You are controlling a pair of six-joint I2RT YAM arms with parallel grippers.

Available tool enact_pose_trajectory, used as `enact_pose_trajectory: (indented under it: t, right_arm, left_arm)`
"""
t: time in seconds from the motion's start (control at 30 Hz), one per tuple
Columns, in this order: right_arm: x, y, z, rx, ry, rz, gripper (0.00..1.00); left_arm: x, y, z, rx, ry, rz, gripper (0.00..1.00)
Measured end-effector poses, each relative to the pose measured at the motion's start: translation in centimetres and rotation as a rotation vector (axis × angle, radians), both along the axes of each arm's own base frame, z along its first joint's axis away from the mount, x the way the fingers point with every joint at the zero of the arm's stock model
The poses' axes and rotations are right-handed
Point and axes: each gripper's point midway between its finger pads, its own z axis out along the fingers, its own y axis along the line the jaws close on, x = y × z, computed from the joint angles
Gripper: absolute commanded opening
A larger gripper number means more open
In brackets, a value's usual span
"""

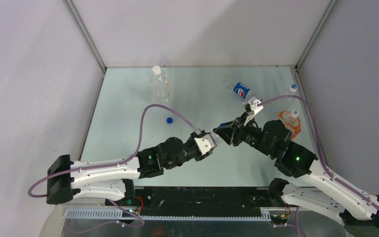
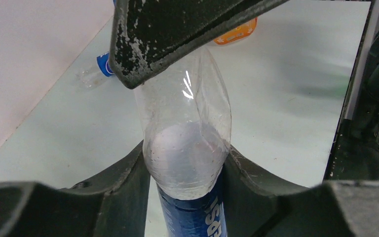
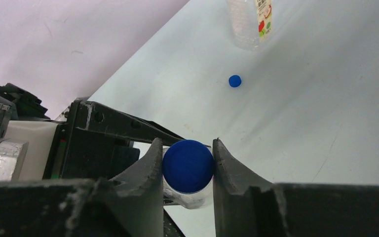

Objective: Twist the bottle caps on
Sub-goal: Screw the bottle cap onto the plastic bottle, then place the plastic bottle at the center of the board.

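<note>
Your right pincer (image 3: 187, 144) is clamped narrow on a blue cap (image 3: 187, 167). The cap is a round, matte piece of plastic with a smooth face, and it fills the gap between the two dark, scuffed fingers. Clear bottle plastic shows just beneath it.

Your left pincer (image 2: 187, 170) grips a clear Pepsi bottle (image 2: 187, 108) across its shoulder, just above the blue label. The bottle's thin wall is creased and dented, with a glossy highlight. Its neck end runs away from the left pincer, under the other pincer's black, chipped finger.

A loose blue cap (image 3: 235, 81), a small flat disc, lies on the pale, smooth surface (image 3: 325, 98) well ahead of the right pincer. Farther ahead stands an upright clear bottle (image 3: 249, 22) with a pale label marked in red and green. Ahead of your left pincer, a second Pepsi bottle (image 2: 101, 66) lies on its side.
</note>
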Motion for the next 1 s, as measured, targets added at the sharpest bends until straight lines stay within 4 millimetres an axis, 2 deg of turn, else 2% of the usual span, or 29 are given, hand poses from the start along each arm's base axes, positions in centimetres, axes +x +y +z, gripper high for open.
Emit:
enact_pose_trajectory:
  t: [0.03,0.1,0.27,0.4,0.6,0.7,0.83,1.0]
  right_arm:
    - [0.0,0.0,0.1,0.002,-0.002,0.000,0.00]
    - [0.0,0.0,0.1,0.000,-0.009,0.001,0.00]
    - [0.7,-1.2,-0.7,-0.062,-0.023,-0.042,0.00]
    - [2.2,-3.4,-1.3,-0.133,-0.022,-0.126,0.00]
    - [5.2,-9.0,-0.8,-0.219,-0.045,-0.339,0.00]
    - [6.5,-11.9,-0.9,-0.263,-0.053,-0.451,0.00]
    - [8.2,-16.2,-1.7,-0.339,-0.033,-0.606,0.00]
    - [10.2,-19.9,-2.9,-0.402,0.009,-0.737,0.00]
  left_arm:
    - [0.0,0.0,0.0,-0.003,0.000,0.003,0.90]
    - [0.1,0.2,0.1,-0.008,-0.001,0.009,0.98]
    - [0.7,2.1,1.4,-0.058,-0.004,0.063,1.00]
    - [2.2,5.3,2.7,-0.110,-0.015,0.154,1.00]
    - [5.6,13.6,3.8,-0.163,-0.003,0.411,1.00]
    - [6.5,18.1,4.1,-0.179,0.000,0.559,1.00]
    - [6.6,23.7,4.5,-0.201,-0.013,0.748,1.00]
    - [5.5,29.9,6.1,-0.296,-0.067,0.956,1.00]
